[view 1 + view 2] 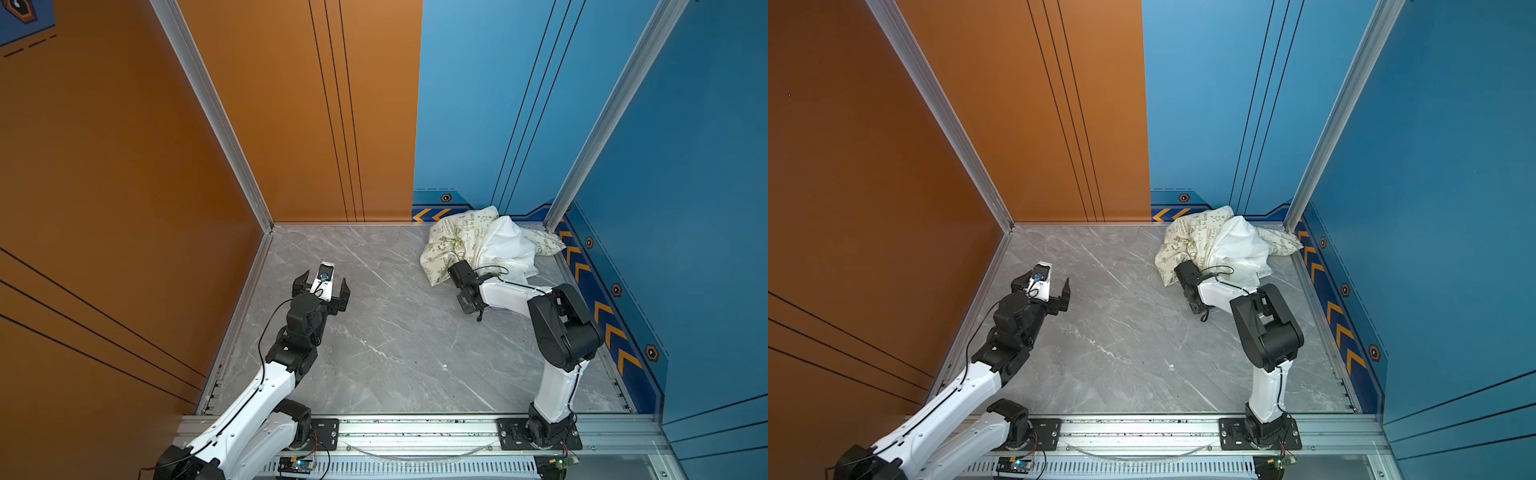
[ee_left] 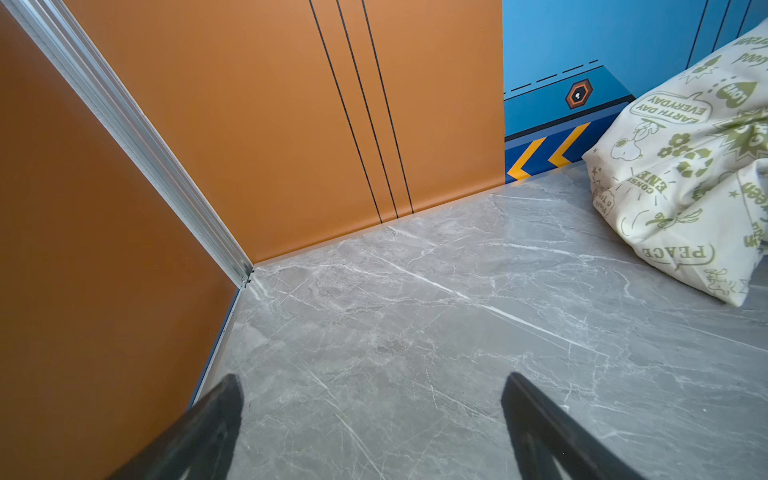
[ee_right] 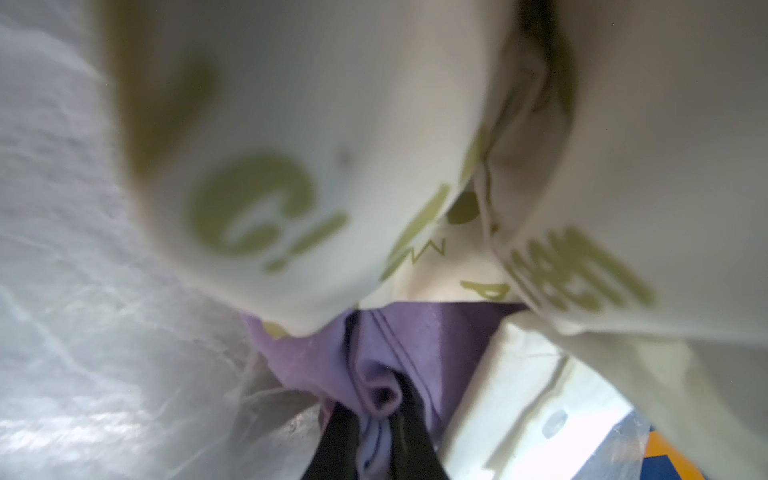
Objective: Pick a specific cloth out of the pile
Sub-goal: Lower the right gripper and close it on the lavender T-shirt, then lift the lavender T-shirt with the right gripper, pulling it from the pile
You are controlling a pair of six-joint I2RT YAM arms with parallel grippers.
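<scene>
1. The right claw is pinched narrow on a fold of the lavender cloth. In the right wrist view its black fingers press the bunched purple fabric from both sides.
2. In both top views the tip of this claw is buried in the edge of the pile, at about 7 o'clock of the heap, so its jaws are hidden there.
3. The lavender cloth lies at the bottom of the pile. The right wrist view shows it tucked under the cream cloth with green print, with the thin white cloth just beside it. I cannot make it out in either top view.
4. The pile sits at about 1 o'clock on the grey marble table, pushed against the far corner where the blue walls meet. The white cloth is draped over the cream one.
5. The left claw stands spread wide and holds nothing. It is over bare table at about 10 o'clock, well apart from the pile.
</scene>
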